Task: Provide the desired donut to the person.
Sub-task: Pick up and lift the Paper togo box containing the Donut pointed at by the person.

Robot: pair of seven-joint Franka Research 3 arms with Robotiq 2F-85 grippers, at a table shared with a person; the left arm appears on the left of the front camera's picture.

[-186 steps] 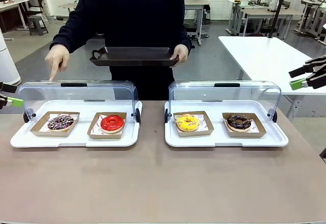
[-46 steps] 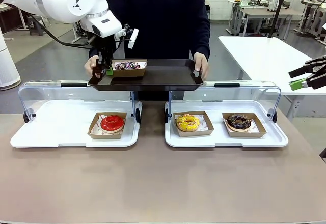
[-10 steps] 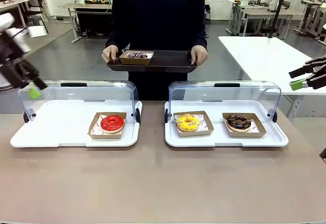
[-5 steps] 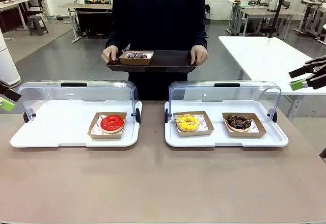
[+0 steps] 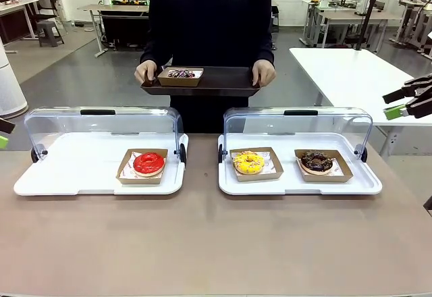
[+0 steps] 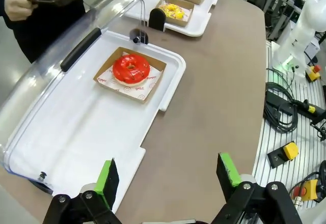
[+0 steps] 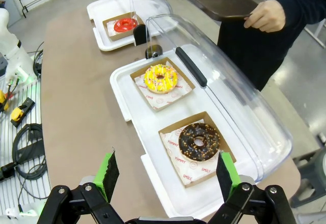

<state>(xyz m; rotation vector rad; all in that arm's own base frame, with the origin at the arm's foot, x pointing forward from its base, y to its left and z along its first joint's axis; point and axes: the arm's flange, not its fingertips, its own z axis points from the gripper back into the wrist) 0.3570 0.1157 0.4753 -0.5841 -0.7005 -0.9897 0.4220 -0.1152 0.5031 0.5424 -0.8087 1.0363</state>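
Note:
The person (image 5: 209,20) stands at the far side and holds a dark tray (image 5: 226,81) with both hands. On it sits a sprinkled chocolate donut (image 5: 181,74) in a brown paper box. My left gripper (image 5: 3,133) sits at the far left edge of the front view, away from the tray. In its wrist view the left gripper (image 6: 168,175) is open and holds nothing, above the near edge of the left white tray (image 6: 76,132). My right gripper (image 5: 393,104) hangs at the far right, and the right gripper (image 7: 165,175) is open with nothing in it.
Two white trays with raised clear lids (image 5: 101,118) stand on the brown table. The left tray holds a red donut (image 5: 148,163). The right tray (image 5: 297,185) holds a yellow donut (image 5: 248,162) and a chocolate donut (image 5: 316,161). A white table (image 5: 351,74) stands at the right.
My left arm has drawn back to the left, and only its gripper's tips show at the front view's edge. My right gripper has stayed put.

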